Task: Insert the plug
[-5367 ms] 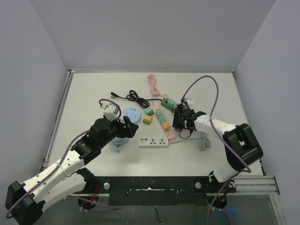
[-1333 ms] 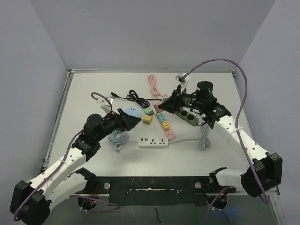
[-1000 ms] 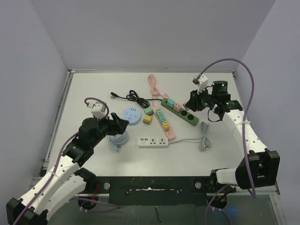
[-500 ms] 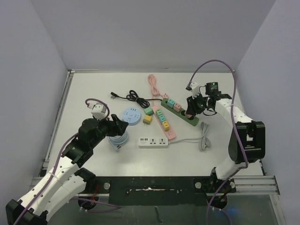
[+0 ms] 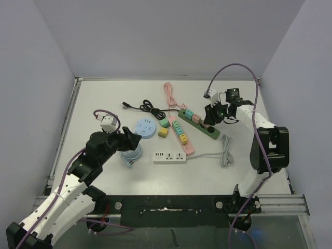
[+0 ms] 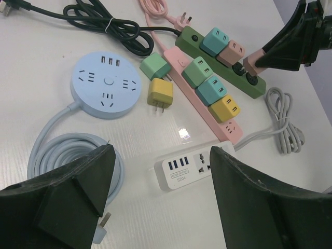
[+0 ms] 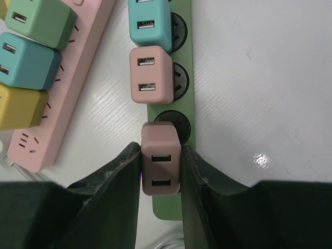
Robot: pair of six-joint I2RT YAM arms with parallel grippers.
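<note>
White surface, walled on three sides. Only the top view takes in both arms at full length.

Three strips lie near centre. The green strip lies slantwise on the right, carrying a teal cube and a pink cube side by side. The pink strip is just beside it, carrying green, teal and yellow cubes. The white strip lies nearer the bases. The left wrist view shows a line of small print under its USB row, too small to read.

Round blue hub left of the strips, its pale cable coil below it.

Black cable and pink cable on the far side. Grey cable bundle right of the white strip.

Loose green cube and yellow cube, just beside each other, between hub and pink strip.

Left gripper: jaws spread wide, nothing between them, above the coil and white strip.

Right gripper: clamped on the plug, a dusty-pink cube. It sits over the green strip at the round socket next after the pink cube. The right wrist view shows two USB slots on its face. The left wrist view gives it side-on, tilted, its lower end at the strip. Whether the prongs are in, cannot tell.
</note>
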